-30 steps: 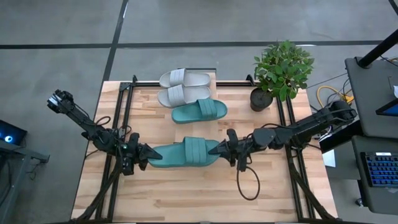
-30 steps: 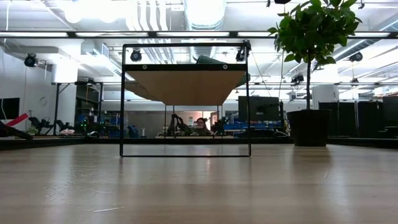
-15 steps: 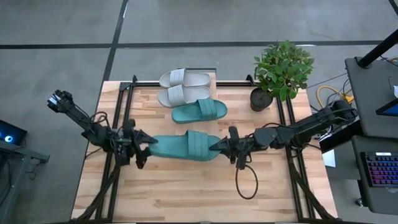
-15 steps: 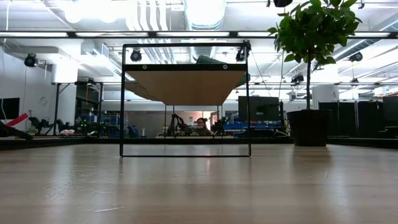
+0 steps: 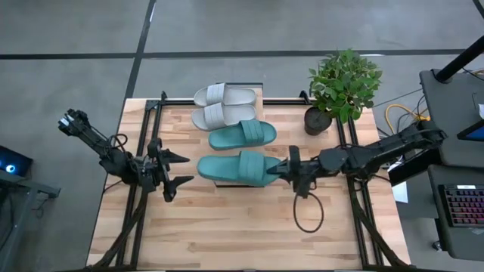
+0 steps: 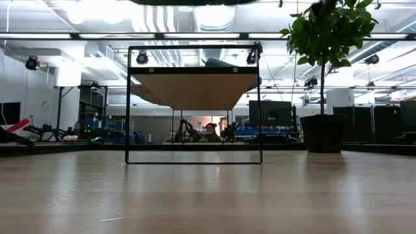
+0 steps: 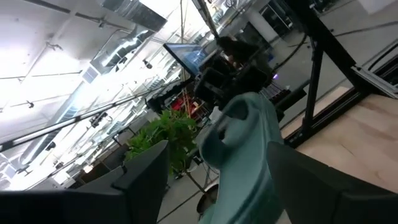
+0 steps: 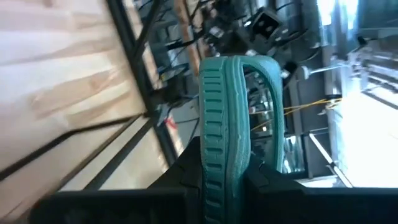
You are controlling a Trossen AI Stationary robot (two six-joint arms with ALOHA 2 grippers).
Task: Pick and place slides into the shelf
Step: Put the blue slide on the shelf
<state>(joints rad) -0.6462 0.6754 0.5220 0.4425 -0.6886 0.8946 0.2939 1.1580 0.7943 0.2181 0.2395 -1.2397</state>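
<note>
From above, the right gripper (image 5: 286, 168) pinches the end of a teal slide (image 5: 240, 167) near the middle of the tabletop (image 5: 227, 234), while the left gripper (image 5: 180, 169) stands spread wide just off the slide's other end, not touching it; a second teal slide (image 5: 243, 134) and two grey-white slides (image 5: 224, 95) lie side by side toward the tabletop's far edge, with a potted plant (image 5: 340, 85) at the far right corner; the low view shows the held slide's dark underside at its top edge, a bit of a slide on the shelf (image 6: 194, 90) top, the shelf with its wood plank top and thin dark frame, and the plant; the left wrist view shows the teal slide's end between its parted fingers (image 7: 146, 168), clear of both; the right wrist view shows the ribbed sole clamped edge-on between its fingers (image 8: 180, 168); a second ago the left gripper was closed on that slide, which then lay nearer the tabletop's front edge.
</note>
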